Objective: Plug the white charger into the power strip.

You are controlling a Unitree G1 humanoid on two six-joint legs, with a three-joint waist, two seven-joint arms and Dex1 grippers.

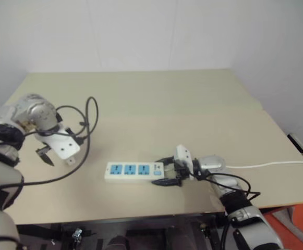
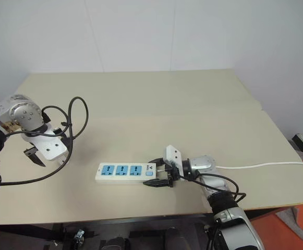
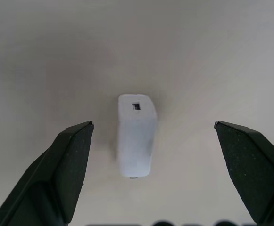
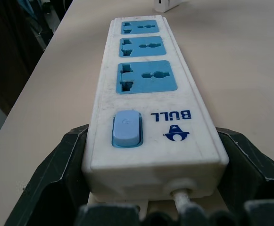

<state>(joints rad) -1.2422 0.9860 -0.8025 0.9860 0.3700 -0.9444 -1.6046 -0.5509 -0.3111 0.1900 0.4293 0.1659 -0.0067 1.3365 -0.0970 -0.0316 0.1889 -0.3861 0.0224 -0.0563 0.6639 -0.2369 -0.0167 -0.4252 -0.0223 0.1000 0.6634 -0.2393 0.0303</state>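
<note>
Head views, power strip (image 1: 134,171) flat on the beige worktop (image 1: 156,104), right claw (image 1: 168,172) clamped on its switch end, left wrist view, left claw (image 3: 153,174) apart above the white charger (image 3: 136,136), right wrist view, 3 blue sockets.

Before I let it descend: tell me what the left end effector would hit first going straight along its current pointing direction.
Most likely the white charger. The left end effector points down at it, its open fingers standing either side with clear gaps. The charger lies on the table; how far below is unclear.

Silver-grey arms, black cables, black wedge fingers (image 3: 66,165).
</note>
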